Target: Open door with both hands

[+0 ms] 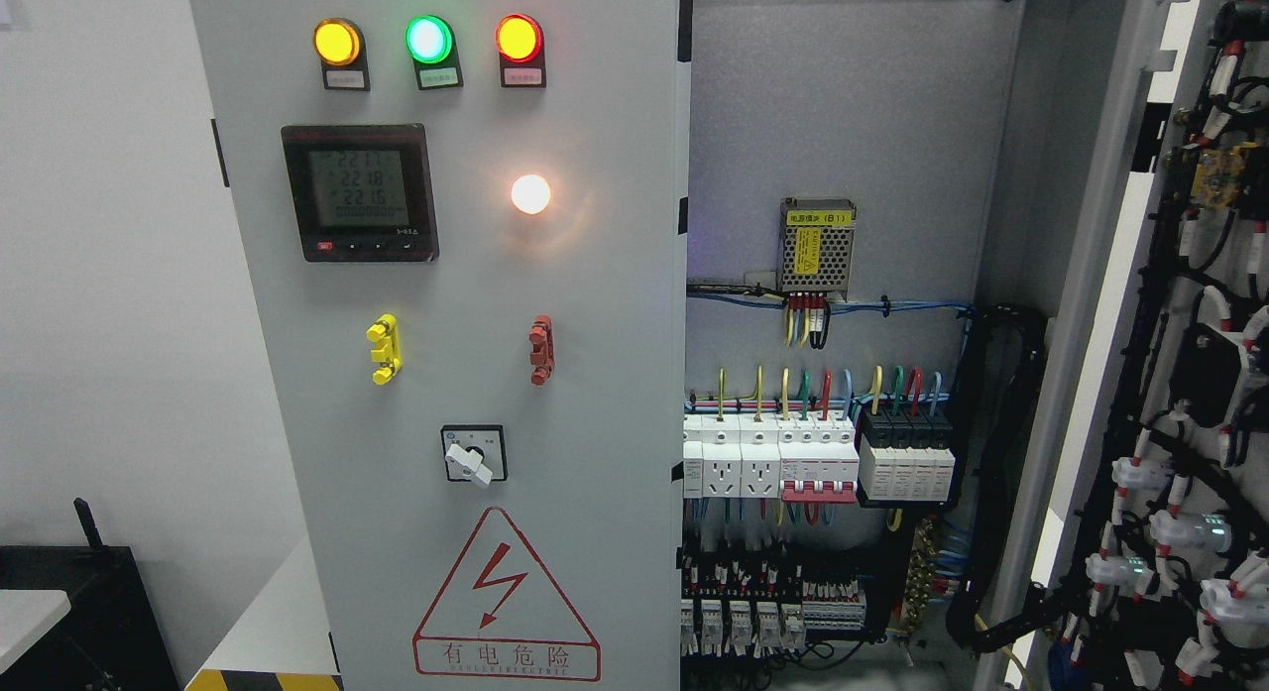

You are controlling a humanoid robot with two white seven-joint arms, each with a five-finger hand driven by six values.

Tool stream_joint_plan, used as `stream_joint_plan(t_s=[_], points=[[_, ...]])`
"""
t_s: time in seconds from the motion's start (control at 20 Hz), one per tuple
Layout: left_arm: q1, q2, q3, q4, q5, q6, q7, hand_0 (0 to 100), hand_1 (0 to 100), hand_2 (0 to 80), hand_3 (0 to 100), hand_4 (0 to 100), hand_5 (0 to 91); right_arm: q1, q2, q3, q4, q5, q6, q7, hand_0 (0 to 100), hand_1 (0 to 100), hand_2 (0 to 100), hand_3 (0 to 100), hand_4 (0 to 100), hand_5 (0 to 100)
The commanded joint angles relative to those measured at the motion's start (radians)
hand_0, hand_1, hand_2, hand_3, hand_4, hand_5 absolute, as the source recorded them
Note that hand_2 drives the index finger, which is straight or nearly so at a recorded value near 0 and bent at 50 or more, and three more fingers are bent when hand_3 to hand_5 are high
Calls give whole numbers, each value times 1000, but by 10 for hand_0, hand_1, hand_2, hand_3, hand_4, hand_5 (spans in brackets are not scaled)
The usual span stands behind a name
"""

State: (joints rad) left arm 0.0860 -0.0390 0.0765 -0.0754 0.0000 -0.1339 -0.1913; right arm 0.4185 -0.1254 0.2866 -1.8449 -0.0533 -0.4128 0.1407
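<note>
The right door [1170,304] stands swung open, exposing the breakers [783,458]; the left door [446,374] is shut. Neither robot hand is in view, so grip state cannot be told. Next step, judged: grasp the left door's edge.

Grey left door [446,374] shut, covered in lamps, a meter, a rotary switch and a shock-warning triangle. Right door [1170,374] swung wide open off to the right of it, wiring-covered inner face showing.

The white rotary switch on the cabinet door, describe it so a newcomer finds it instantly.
Start at the grey closed door on the left, below the digital meter. The rotary switch sits above the red warning triangle. It alone has a white knob on a black square plate.
</note>
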Motion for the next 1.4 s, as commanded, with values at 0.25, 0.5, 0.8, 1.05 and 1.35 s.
stream_joint_plan(t_s=[0.25, 0.5, 0.8, 1.05, 1.35], points=[[0, -1, 0, 0, 21, 0, 1, 0, 0, 0, 0, 0, 0, -243, 158, 0, 9, -3, 136, -6, 383, 0, 0, 0, 0, 0], [0, -1, 0, 0, 21, 0, 1, 0, 0, 0, 0, 0, 0, -326, 194, -27, 27, -3, 215, -6, 382, 0, 0, 0, 0, 0], [0, -1, 0, 0, 21, 0, 0, 0, 0, 0, 0, 0, 0, -363, 210, -29, 33, -3, 328, -6, 382, 0, 0, 0, 0, 0], [0, -1, 0, 0, 21, 0, 1, 0, 0, 0, 0, 0, 0, -424, 217, -50, 87, -2, 338, -6, 383, 0, 0, 0, 0, 0], [0, -1, 0, 0, 21, 0, 0, 0, 0, 0, 0, 0, 0, -475, 216, -58, 159, -2, 339, -6, 382, 0, 0, 0, 0, 0]])
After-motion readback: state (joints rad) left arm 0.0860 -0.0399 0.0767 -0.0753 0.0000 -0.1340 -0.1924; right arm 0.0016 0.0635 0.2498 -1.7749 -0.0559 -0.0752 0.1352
